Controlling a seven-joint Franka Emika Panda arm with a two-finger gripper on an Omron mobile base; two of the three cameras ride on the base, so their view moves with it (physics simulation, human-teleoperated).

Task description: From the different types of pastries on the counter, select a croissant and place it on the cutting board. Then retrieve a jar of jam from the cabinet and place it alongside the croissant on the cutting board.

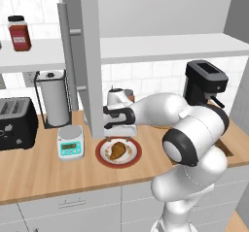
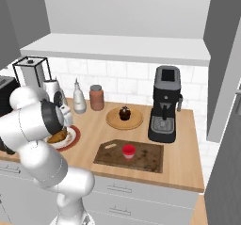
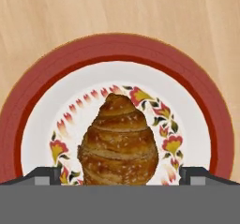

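Note:
The golden-brown croissant [image 3: 118, 141] lies on a red-rimmed plate [image 3: 117, 47] on the light wooden counter [image 1: 39, 170]. My gripper [image 3: 121, 176] is open just above it, one fingertip [image 3: 42, 175] on each side of the pastry. The left base view has the gripper [image 1: 118, 137] hanging over the croissant [image 1: 116, 150]. A dark brown cutting board [image 2: 146, 159] lies further right, with a small red cup standing on it. The dark cupcake [image 2: 124, 112] sits on a round wooden plate [image 2: 113, 120]. The grey cabinet door [image 1: 90, 56] stands open beside my hand.
A scale [image 1: 70, 142], a paper towel roll [image 1: 52, 97] and a black toaster [image 1: 17, 122] stand left of the plate. A coffee machine [image 2: 164, 104], a white bottle [image 2: 78, 97] and a reddish-brown canister [image 2: 96, 97] line the back wall. A dark-lidded jar [image 1: 19, 32] is on the shelf.

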